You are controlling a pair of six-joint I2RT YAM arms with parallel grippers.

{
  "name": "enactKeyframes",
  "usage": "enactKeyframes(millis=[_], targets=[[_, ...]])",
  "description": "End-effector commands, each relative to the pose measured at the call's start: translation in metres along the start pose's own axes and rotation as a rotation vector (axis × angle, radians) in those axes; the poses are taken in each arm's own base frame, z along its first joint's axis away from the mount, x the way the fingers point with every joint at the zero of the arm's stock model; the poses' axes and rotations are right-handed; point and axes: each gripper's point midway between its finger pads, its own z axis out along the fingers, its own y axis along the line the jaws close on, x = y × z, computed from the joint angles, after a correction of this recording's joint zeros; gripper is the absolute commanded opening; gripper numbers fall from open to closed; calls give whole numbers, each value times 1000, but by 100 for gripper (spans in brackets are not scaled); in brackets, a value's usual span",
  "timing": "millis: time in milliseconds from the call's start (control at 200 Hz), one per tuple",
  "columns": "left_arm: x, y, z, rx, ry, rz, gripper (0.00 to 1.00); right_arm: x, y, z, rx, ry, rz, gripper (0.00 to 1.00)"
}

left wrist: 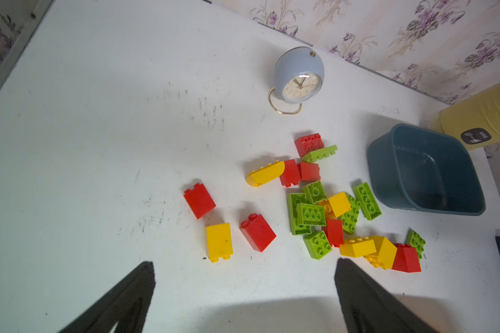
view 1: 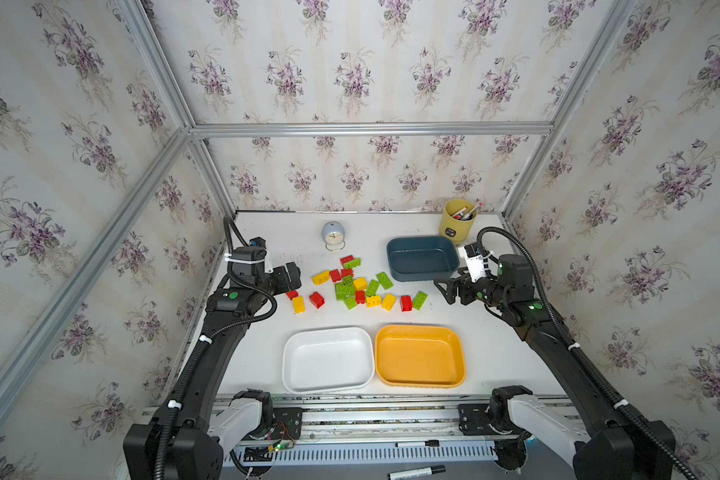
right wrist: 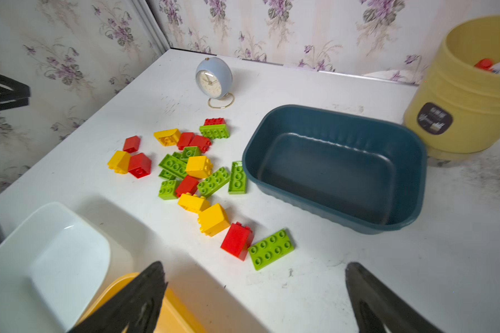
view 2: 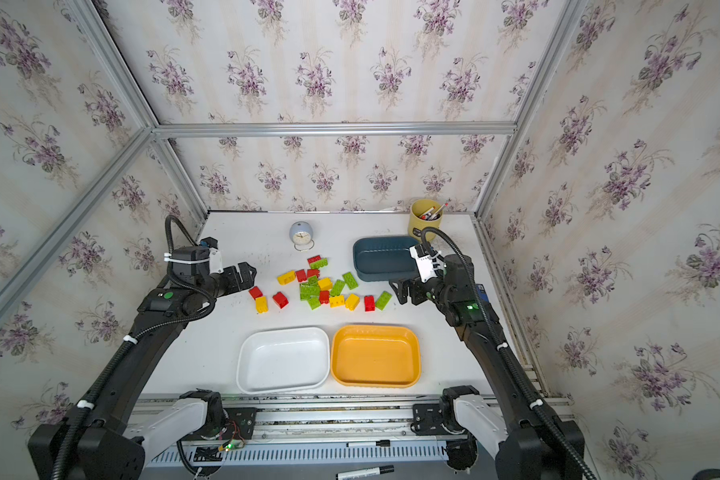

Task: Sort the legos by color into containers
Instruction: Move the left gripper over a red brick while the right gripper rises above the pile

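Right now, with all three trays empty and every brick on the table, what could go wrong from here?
1. The middle legos touch and overlap, a yellow brick lying on green ones; a grasp there may take two colours or scatter neighbours.
2. The white tray and orange tray sit close side by side; a drop near that edge may land wrong.
3. One green brick lies close beside the teal tray, leaving little finger room.

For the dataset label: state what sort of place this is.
Probably a robot test cell dressed as a room: floral wallpaper on an aluminium frame, a clock and legos on a white table.
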Motion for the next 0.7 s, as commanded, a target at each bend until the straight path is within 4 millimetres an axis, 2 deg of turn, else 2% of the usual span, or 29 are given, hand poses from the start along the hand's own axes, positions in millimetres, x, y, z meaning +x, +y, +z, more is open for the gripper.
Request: enactKeyframes(millis=[0, 145, 165, 300, 545, 695], targets=[[13, 13, 7, -85, 60, -117, 99, 5, 27, -6, -144, 60, 71, 100], [15, 22, 17, -183, 112, -209, 99, 4, 44, -11, -220, 97, 85, 100], [19, 25, 25, -207, 138, -220, 99, 4, 46, -11, -228, 101, 87, 100], [25, 38, 41, -300, 177, -289, 99, 5, 63, -10, -290, 138, 77, 100], [28, 40, 76, -361, 227, -386, 98, 7, 85, -1, -327, 173, 37, 100], [35, 47, 98, -422, 264, -410, 92, 12, 93, 7, -342, 199, 26, 100]])
